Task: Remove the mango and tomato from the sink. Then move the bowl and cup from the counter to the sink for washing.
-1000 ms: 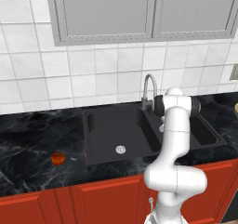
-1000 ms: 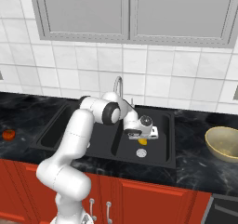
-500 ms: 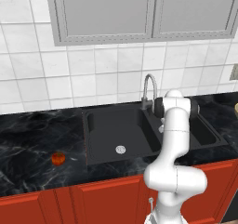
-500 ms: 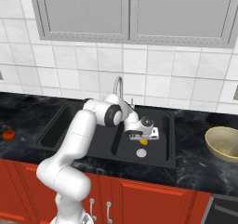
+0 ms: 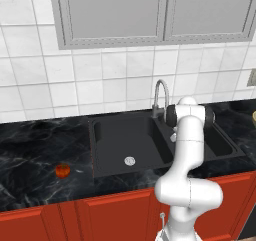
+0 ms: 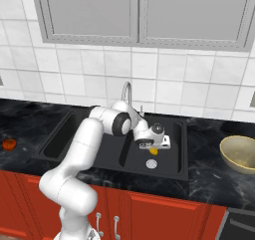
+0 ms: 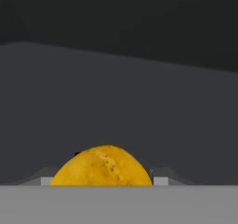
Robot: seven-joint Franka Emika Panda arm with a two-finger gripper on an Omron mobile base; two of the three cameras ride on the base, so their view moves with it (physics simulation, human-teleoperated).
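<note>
We see the hand point(image 6: 153, 149) low in the sink's point(image 6: 172, 169) right basin, fingers either side of the mango point(image 7: 102, 167); grip uncertain. Faucet point(image 6: 127, 92) behind; tomato point(image 5: 62, 170) and bowl point(image 6: 240, 154) on tabletop point(image 5: 30, 160).

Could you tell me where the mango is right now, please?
The mango sits low in the sink's right basin, under the gripper, just behind the round drain.

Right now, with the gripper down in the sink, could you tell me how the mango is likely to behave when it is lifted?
The mango looks rounded and smooth, so it may slip or roll between the fingers beside it. It seems small and firm, probably light. If dropped, it would likely roll across the sink floor.
</note>
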